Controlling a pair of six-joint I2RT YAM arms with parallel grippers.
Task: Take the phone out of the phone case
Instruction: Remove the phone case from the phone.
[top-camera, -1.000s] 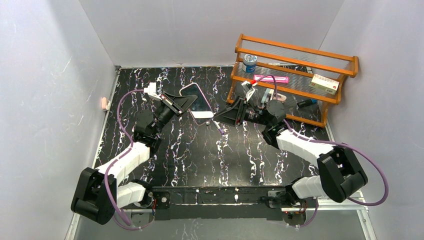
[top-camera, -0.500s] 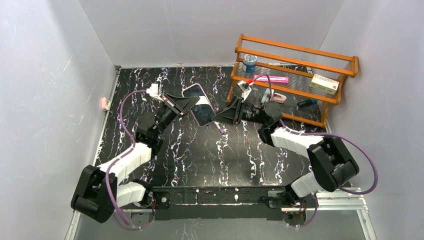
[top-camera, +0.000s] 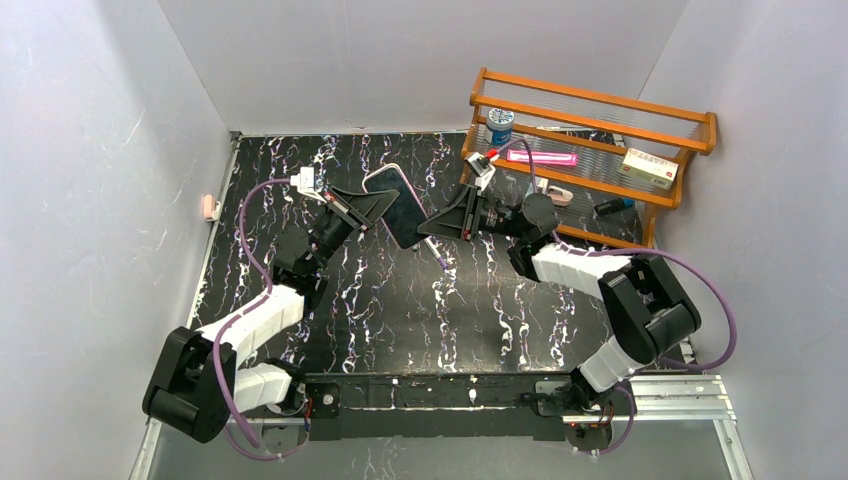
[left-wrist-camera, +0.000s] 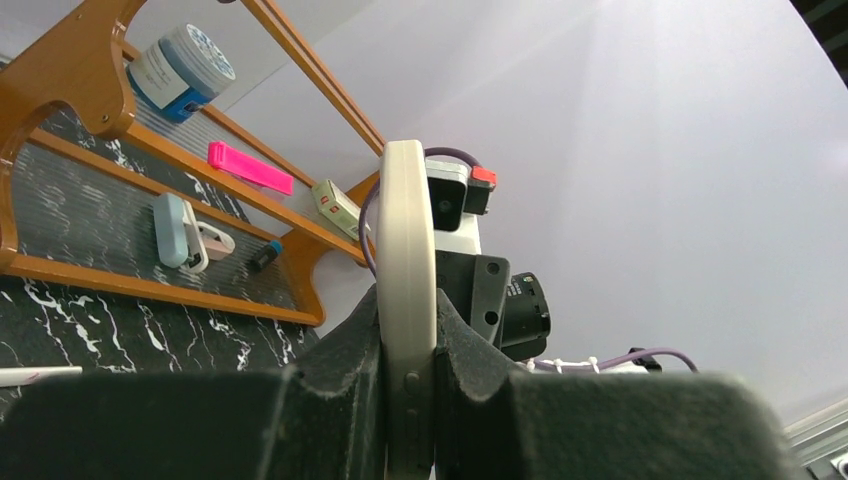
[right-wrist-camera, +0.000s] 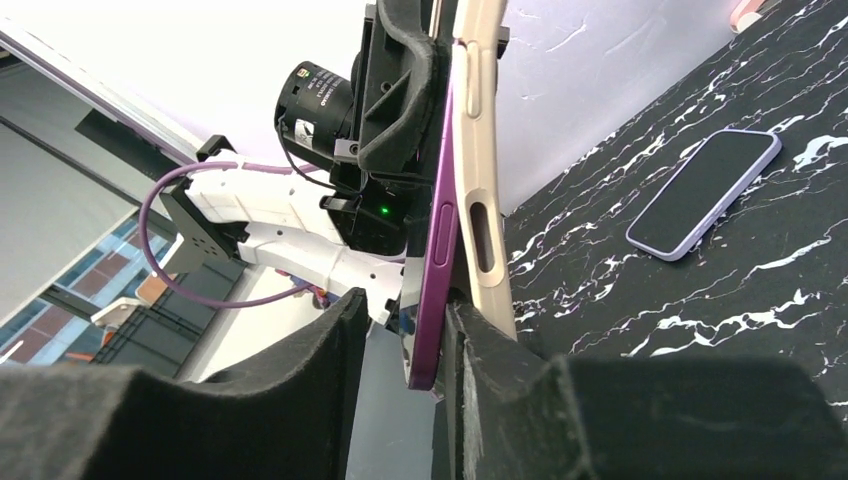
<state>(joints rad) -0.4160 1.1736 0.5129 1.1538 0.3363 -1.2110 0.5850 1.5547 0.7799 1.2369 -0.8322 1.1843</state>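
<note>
Black marble tbl (top-camera: 400, 320), white walls (top-camera: 400, 60), wood rack (top-camera: 708, 132)

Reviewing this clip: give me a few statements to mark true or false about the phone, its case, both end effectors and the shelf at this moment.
1. The left end effector is shut on the phone case, held up on edge. True.
2. The right end effector is clamped tight on the phone. False: it straddles the phone's edge with a gap showing.
3. The phone is fully out of the case. False: both are clamped together by the left end effector.
4. A blue-lidded jar stands on the wooden shelf. True.
</note>
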